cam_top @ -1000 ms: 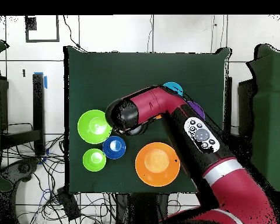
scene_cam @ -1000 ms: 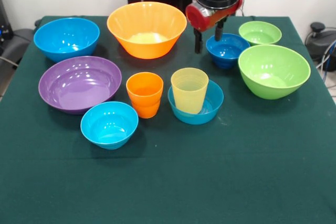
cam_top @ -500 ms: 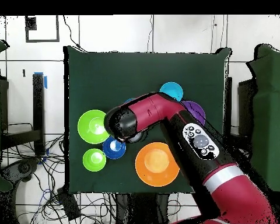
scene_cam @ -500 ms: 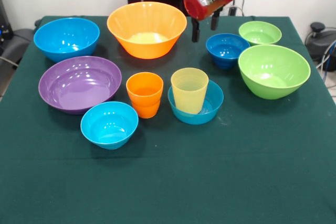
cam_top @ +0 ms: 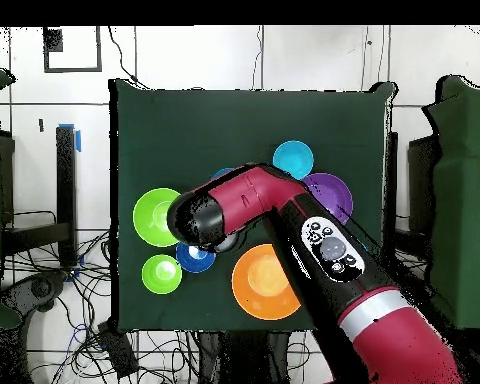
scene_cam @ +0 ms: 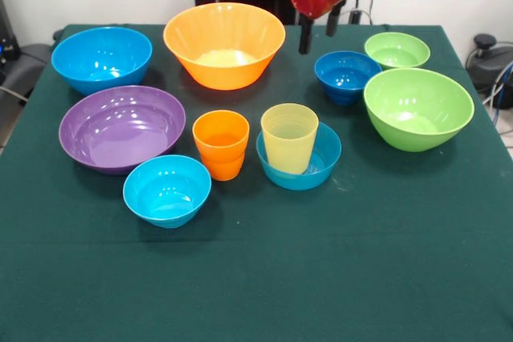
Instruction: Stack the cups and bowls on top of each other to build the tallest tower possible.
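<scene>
Since a second ago the red and black gripper has risen from beside the small dark blue plastic bowl and now hangs high near the table's far edge, its two dark fingers pointing down, spread with a clear gap and holding nothing. It sits above the gap between the large glossy orange bowl and the dark blue bowl. From overhead the red arm has swung toward the large lime green bowl, covering part of it and much of the table's middle.

Nothing on the dark green cloth-covered table has shifted. The large blue bowl sits close to the far left corner, with the large purple bowl just in front of it. The small lime green bowl lies near the far right edge, behind the large lime green bowl. In the middle, the opaque orange plastic cup stands upright just beside the translucent pale yellow cup, which stands inside a small light blue bowl. A second small light blue bowl rests in front of the purple one. The whole near end of the table is bare cloth.
</scene>
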You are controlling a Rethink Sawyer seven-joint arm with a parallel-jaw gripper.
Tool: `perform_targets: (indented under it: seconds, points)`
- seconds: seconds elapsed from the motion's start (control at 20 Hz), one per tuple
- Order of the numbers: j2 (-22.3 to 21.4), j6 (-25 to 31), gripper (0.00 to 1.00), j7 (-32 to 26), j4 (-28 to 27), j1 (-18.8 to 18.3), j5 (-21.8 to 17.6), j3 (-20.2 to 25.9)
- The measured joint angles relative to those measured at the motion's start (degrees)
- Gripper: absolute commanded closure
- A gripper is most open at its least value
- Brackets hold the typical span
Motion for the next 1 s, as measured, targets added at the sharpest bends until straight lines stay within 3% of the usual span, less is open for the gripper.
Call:
perform_targets:
  seconds: [1.0]
  points:
    - [0.2,-2.3,0.0,0.1,1.5,2.6,0.0,-4.2]
